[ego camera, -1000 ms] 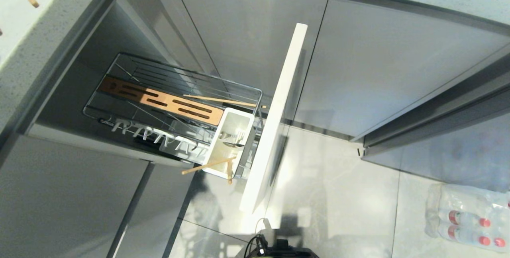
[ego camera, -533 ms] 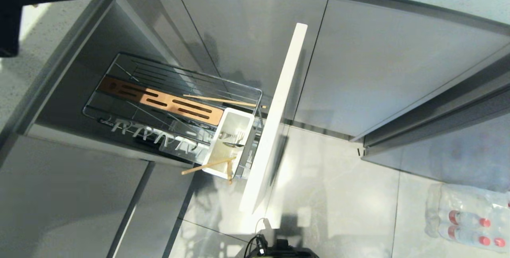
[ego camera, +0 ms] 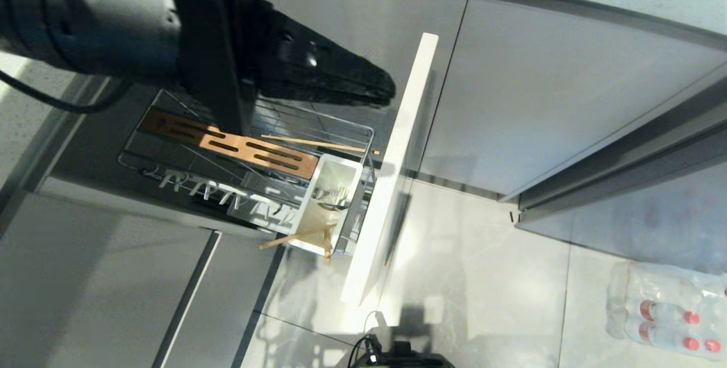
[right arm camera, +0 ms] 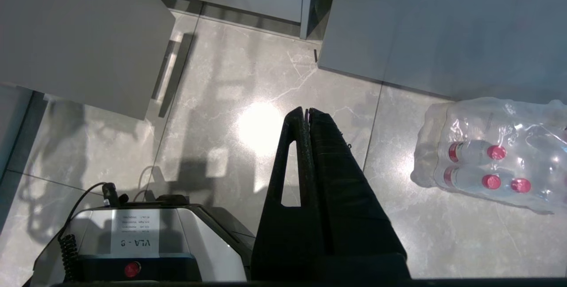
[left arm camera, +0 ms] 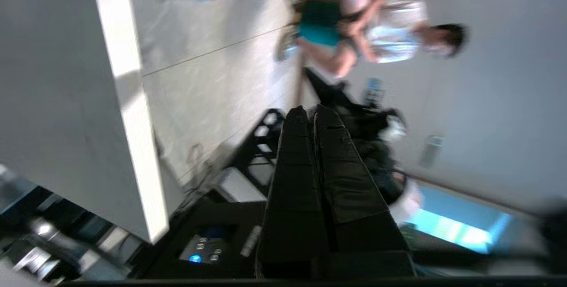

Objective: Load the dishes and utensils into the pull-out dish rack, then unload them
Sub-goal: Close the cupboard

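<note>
Left end effector [ego camera: 386, 87], fingers pressed together and holding nothing, reaches in from the upper left above the pull-out dish rack [ego camera: 170, 92], its tip just short of the rack's narrow pale front panel [ego camera: 397, 158]. One chopstick [ego camera: 318, 143] lies across the rack's wires beside the brown slotted strip [ego camera: 227, 143]; another chopstick [ego camera: 295, 235] leans out of the white utensil cup [ego camera: 318, 197], where the fork [ego camera: 332, 195] also stands. Right end effector [right arm camera: 306, 112], likewise closed and empty, hangs over the tiled floor [right arm camera: 221, 101] near a shrink-wrapped pack of bottles [right arm camera: 487, 154]. A person [left arm camera: 376, 30] crouches in the left wrist view.
</note>
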